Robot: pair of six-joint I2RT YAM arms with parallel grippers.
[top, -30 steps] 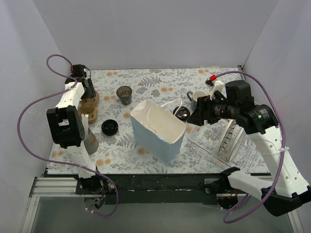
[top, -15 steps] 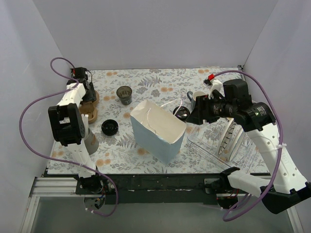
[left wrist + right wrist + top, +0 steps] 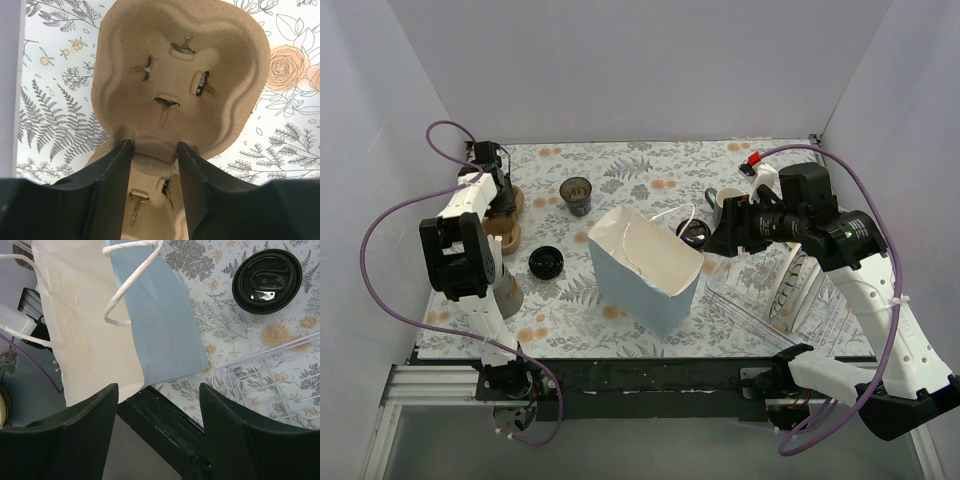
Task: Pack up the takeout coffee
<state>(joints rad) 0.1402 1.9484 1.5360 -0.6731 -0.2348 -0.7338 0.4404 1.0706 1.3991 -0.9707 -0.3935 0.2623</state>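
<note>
Two grippers: my left gripper (image 3: 154,146) straddles a tan moulded-pulp cup carrier (image 3: 175,75), grasp unclear to me; right gripper (image 3: 157,390) hangs released near the black-lidded paper coffee cup (image 3: 267,274).

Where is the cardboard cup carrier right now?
In the top view, the cardboard cup carrier lies at the far left of the table, under the left gripper, which straddles its middle.

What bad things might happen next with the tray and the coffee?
The left tool straddles only the narrow waist of the beige moulded-pulp cup tray, so the tray may tear or tilt if lifted there. The small takeout coffee cup with the round black lid stands close beside the light-blue paper bag, so the open right tool might bump either.
</note>
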